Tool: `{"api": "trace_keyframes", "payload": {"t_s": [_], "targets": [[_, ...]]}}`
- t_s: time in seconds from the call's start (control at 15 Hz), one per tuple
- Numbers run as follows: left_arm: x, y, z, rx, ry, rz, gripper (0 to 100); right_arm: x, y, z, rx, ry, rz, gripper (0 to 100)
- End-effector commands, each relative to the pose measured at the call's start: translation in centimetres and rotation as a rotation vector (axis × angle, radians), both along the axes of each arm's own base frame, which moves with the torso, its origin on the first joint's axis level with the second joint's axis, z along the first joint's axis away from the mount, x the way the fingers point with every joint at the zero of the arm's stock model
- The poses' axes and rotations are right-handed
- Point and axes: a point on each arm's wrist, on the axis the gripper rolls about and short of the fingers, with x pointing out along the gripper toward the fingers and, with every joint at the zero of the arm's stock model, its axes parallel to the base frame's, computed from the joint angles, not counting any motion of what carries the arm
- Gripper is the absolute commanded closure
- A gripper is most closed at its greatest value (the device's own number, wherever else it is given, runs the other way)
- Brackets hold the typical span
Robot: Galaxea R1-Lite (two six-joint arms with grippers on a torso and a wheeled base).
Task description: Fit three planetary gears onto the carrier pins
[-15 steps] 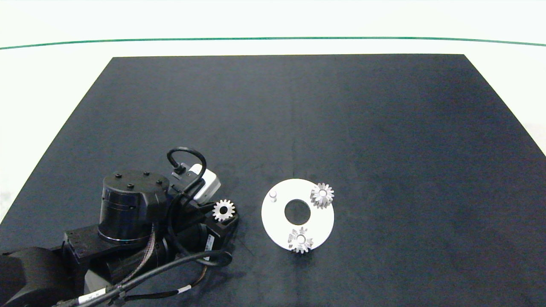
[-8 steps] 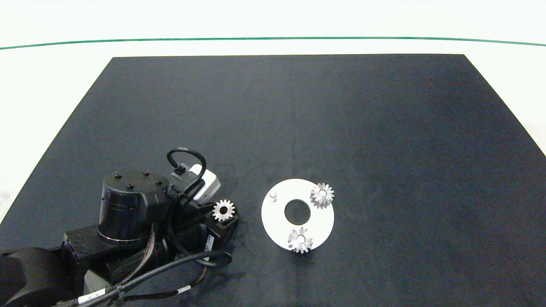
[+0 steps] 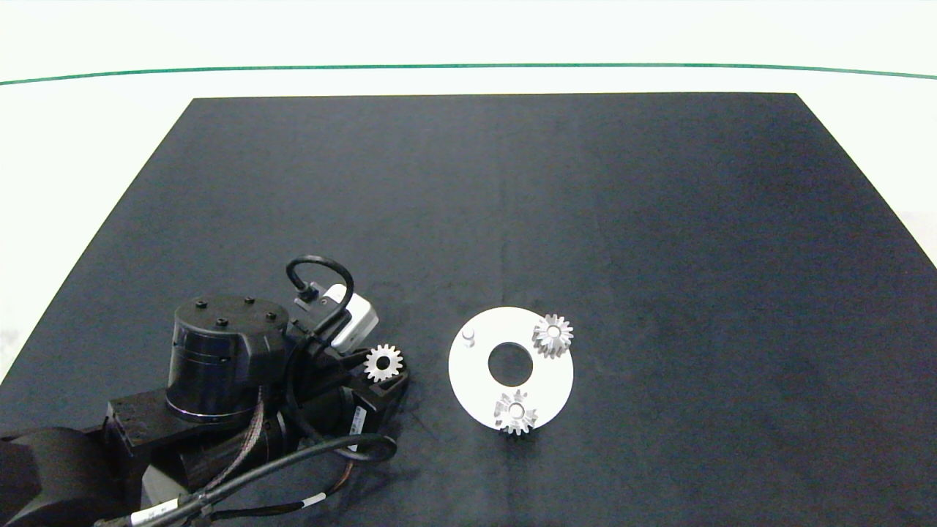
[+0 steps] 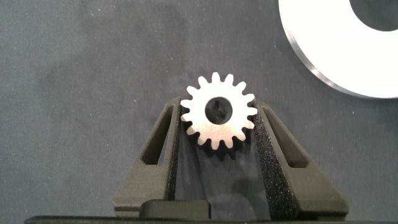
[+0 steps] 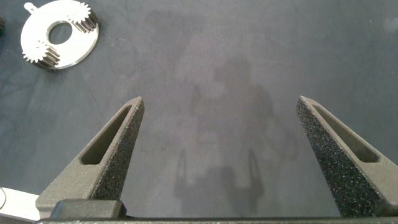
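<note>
One toothed silver gear [image 4: 218, 112] with round bore, clamped flat between left gripper [image 4: 218, 134] fingers; right gripper [image 5: 221, 118] agape.

Three gears: two [image 3: 553, 335] [image 3: 516, 413] sit on the disc [image 3: 476, 373], and the third gear [image 3: 383, 362] is off it, just beside its rim. One white disc with one centre hole. Three pins on the disc: one bare pin [image 3: 468, 336], two inside gear bores. One dark mat [image 3: 512, 183]. Two grippers: left [image 4: 219, 134] and right [image 5: 221, 124].
</note>
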Motion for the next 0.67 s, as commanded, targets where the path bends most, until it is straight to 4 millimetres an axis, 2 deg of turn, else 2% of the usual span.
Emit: {"api": "trace_keyframes", "payload": {"t_s": [0.07, 0.33, 0.47, 0.67], "targets": [[-0.1, 0.1, 0.1, -0.003, -0.007, 0.002, 98, 0.0, 0.0, 0.0, -0.002, 0.004, 0.0, 0], [-0.2, 0.0, 0.4, -0.011, -0.016, -0.004, 100, 0.0, 0.0, 0.0, -0.003, 0.001, 0.0, 0], [-1.1, 0.1, 1.6, -0.038, -0.055, -0.023, 100, 0.0, 0.0, 0.0, -0.005, 0.002, 0.0, 0], [-1.1, -0.8, 3.1, -0.058, -0.089, -0.052, 100, 0.0, 0.0, 0.1, -0.005, -0.001, 0.002, 0]]}}
